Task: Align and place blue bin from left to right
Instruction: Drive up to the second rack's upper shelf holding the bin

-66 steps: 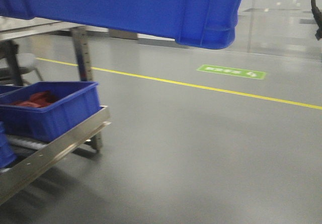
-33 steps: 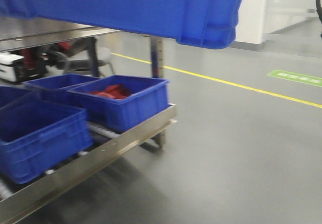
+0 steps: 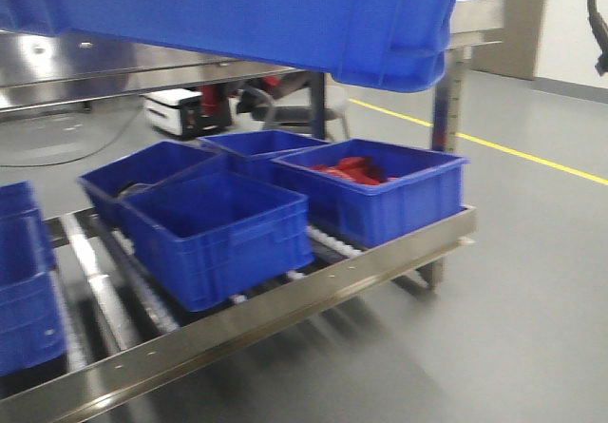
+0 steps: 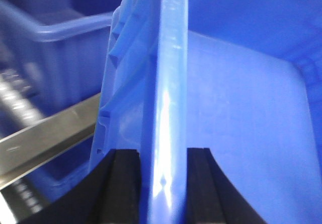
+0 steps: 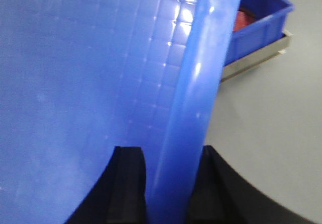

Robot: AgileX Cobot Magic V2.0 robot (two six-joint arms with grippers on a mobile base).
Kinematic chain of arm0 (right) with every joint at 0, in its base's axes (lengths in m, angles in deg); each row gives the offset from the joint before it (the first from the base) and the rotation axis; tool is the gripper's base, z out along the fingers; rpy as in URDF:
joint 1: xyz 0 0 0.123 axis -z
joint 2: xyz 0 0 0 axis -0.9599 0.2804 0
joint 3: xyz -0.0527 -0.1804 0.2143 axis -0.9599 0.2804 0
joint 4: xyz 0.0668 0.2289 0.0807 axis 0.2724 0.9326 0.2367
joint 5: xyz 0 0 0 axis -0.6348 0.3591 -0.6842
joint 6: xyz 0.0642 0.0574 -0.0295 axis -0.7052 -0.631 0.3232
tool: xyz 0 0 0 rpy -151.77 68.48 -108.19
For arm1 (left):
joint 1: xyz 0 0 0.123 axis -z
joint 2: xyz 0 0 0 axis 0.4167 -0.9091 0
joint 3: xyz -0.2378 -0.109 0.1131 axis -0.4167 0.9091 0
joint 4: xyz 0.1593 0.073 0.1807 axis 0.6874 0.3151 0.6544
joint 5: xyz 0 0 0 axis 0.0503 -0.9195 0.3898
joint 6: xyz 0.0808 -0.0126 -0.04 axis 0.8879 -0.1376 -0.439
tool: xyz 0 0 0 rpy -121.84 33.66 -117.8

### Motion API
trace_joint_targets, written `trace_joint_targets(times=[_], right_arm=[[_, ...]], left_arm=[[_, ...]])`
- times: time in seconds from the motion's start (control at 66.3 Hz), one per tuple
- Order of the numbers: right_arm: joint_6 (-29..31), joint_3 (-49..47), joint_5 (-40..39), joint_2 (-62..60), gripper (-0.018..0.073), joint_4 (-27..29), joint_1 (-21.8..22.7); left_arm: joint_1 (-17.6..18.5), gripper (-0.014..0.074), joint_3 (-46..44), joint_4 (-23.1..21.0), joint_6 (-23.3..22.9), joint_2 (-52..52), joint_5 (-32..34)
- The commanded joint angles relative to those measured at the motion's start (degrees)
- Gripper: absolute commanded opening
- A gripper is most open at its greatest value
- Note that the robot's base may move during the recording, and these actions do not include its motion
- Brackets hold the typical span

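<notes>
The blue bin (image 3: 266, 14) hangs across the top of the front view, carried off the ground above a roller rack. In the left wrist view my left gripper (image 4: 163, 156) is shut on the blue bin's rim (image 4: 168, 83), one black finger (image 4: 126, 183) on each side of the lip. In the right wrist view my right gripper (image 5: 168, 156) is shut on the opposite rim (image 5: 201, 83), with the bin's gridded floor (image 5: 90, 73) to its left. Neither gripper shows in the front view.
A steel roller rack (image 3: 285, 314) stands below, holding several deeper-blue tubs (image 3: 214, 233); the rightmost tub (image 3: 380, 195) holds red parts. A rack post (image 3: 446, 90) rises at right. Grey floor with a yellow line (image 3: 532, 157) lies to the right.
The front view has swung left: the rack and its tubs have slid rightward into the frame and the green floor marking has gone out of view. The carried bin stays fixed at the top.
</notes>
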Motion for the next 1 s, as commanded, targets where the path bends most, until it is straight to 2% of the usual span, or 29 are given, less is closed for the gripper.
trace_joint_targets(times=[0.0,0.981], right_arm=[[1.6,-0.9,-5.4,-1.1,-0.0068,2.5,-0.4],[1.6,-0.9,-5.4,-1.1,-0.0068,2.5,-0.4]], left_arm=[[0.6,-0.0111,-1.3,-4.4,-0.5,1.3,7.7],[0.6,-0.0111,-1.3,-4.4,-0.5,1.3,7.7]])
